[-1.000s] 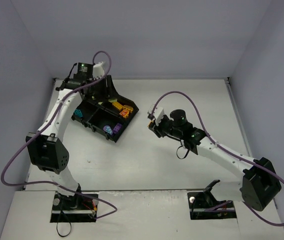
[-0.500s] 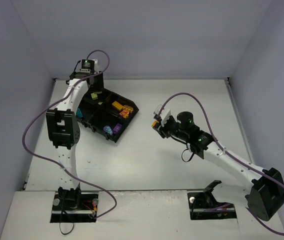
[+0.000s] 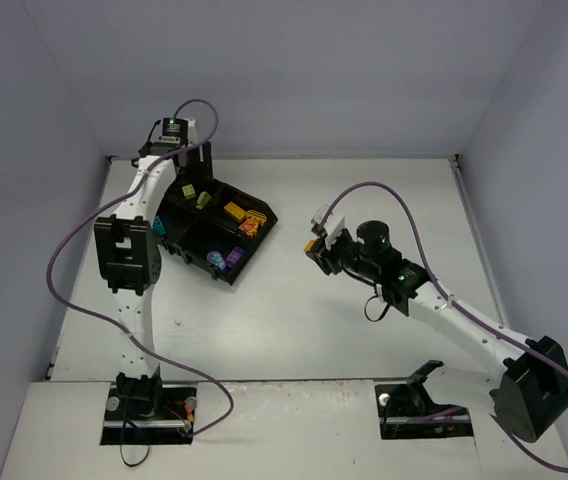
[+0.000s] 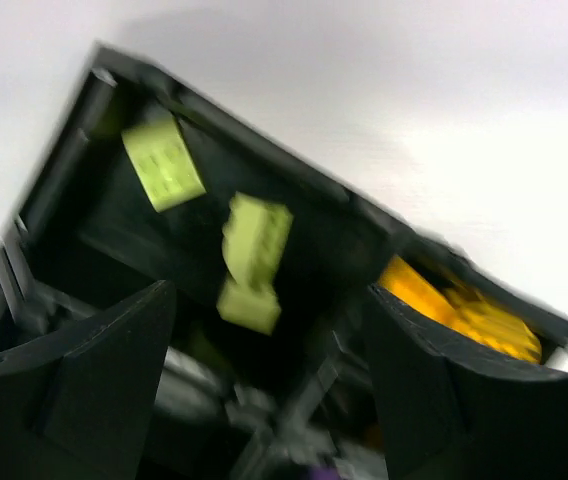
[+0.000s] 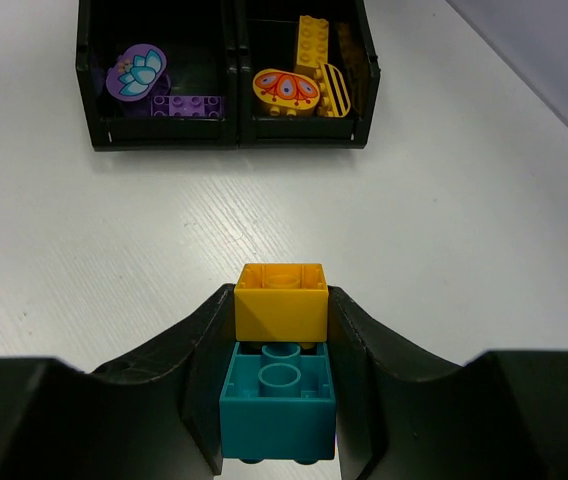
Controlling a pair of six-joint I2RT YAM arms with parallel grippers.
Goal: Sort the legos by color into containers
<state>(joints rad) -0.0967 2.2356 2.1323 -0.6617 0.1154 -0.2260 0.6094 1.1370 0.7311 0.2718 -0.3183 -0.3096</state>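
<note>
The black tray [image 3: 248,255] sits at the left of the table. Lime green legos [image 3: 190,190] lie in its far compartment, orange-yellow ones [image 3: 235,212] in the right one, purple ones [image 3: 232,257] in the near one, and a teal one [image 3: 159,228] in the left one. My left gripper [image 3: 192,168] is open and empty above the tray's far corner; its view shows the lime legos [image 4: 254,235] between the jaws [image 4: 269,400]. My right gripper [image 5: 281,330] is shut on an orange-yellow lego [image 5: 281,300] stuck onto a teal lego [image 5: 276,400], right of the tray [image 3: 314,245].
In the right wrist view the tray's near wall [image 5: 226,140] faces me, with a purple brick [image 5: 186,105] and a flower piece [image 5: 137,72] on the left and orange pieces [image 5: 286,92] on the right. White table lies between. Grey walls enclose the table.
My left arm has moved sideways and down over the tray, and lime legos now show in the far compartment. My right gripper has shifted slightly right with its bricks.
</note>
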